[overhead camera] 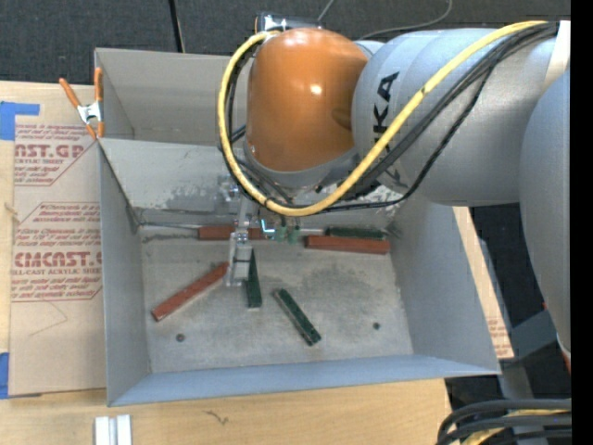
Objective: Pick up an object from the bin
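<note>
Grey metal floor of the bin carries a few thin sticks, and the gripper hangs low near its middle, right at the upper end of a short dark green stick, with a red-brown stick slanting away just beside it. From here I cannot tell whether the tool is spread or pressed together. A longer dark green stick lies apart toward the front, and more red-brown sticks lie along the back wall.
</note>
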